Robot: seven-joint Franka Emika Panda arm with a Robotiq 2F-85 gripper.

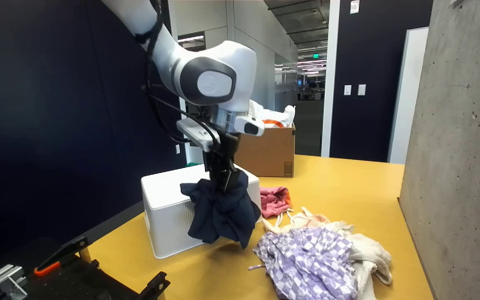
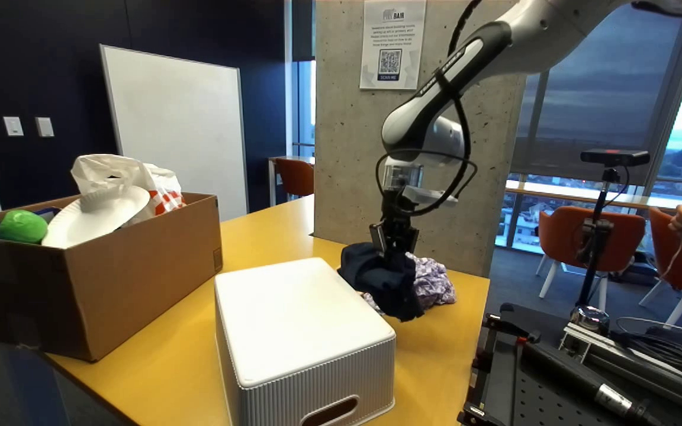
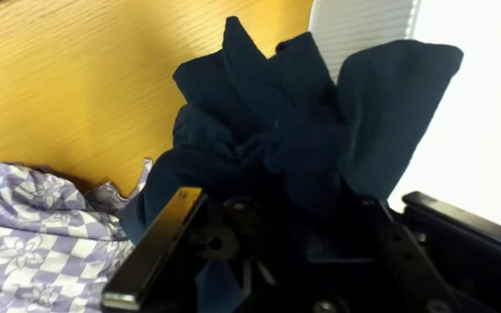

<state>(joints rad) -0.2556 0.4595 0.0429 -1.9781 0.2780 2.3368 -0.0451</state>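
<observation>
My gripper [image 1: 225, 186] is shut on a dark navy cloth [image 1: 225, 214], which hangs from it in folds above the table, beside the white ribbed box. In an exterior view the gripper [image 2: 395, 251] and the navy cloth [image 2: 379, 278] show beyond that box. In the wrist view the navy cloth [image 3: 268, 117] fills the middle and covers the fingertips. A purple and white checked cloth [image 1: 311, 262] lies crumpled on the table close by. It also shows at the lower left of the wrist view [image 3: 37, 243].
The white box [image 2: 305, 319] stands on the yellow table [image 1: 340, 183]. A pink cloth [image 1: 274, 201] and cream cloths [image 1: 369, 250] lie near the checked cloth. A cardboard box [image 2: 145, 278] with bags and plates stands behind. A concrete pillar [image 1: 456, 146] borders the table.
</observation>
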